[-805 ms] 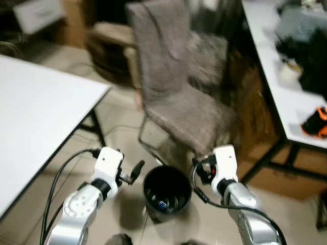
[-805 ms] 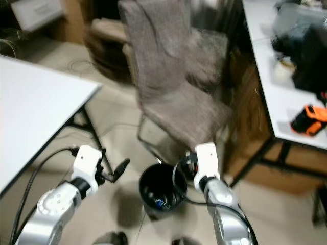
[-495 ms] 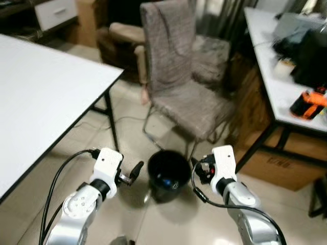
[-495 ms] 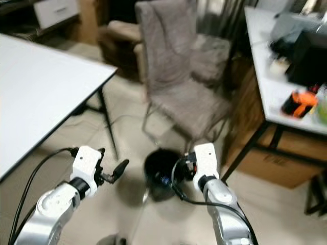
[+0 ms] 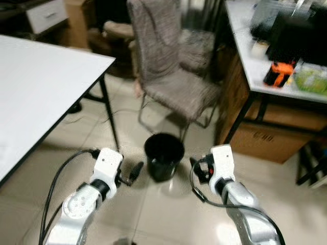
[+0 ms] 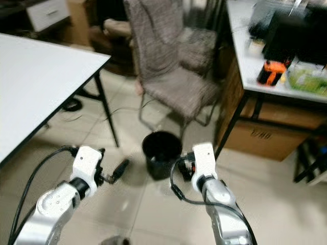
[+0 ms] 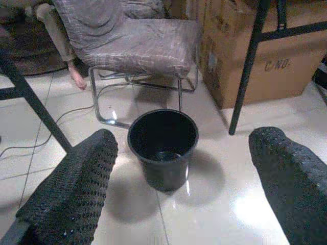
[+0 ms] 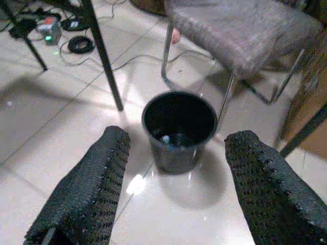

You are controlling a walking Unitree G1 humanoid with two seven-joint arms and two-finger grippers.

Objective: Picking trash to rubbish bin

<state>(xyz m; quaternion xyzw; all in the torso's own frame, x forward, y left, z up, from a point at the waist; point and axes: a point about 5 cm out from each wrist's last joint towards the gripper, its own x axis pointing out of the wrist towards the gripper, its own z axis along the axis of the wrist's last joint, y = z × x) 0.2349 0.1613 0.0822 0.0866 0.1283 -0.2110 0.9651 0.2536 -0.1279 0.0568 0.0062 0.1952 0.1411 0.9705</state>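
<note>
Silver left arm (image 5: 76, 209): rising from lower left, its black two-fingered left gripper (image 7: 184, 189) gaping wide, holding nothing. Silver right arm (image 5: 245, 214): rising from lower right, its black two-fingered right gripper (image 8: 176, 189) likewise spreading wide.

cardboard box (image 7: 245, 61) print: dark letters on its side face, roughly "C NG" in the left wrist view, not sure of them
cardboard box in the head views: a dark printed mark on the front, too blurred to read
place: under the table, beyond and to the right of the right gripper (image 5: 196, 166)
other readable text: none
</note>
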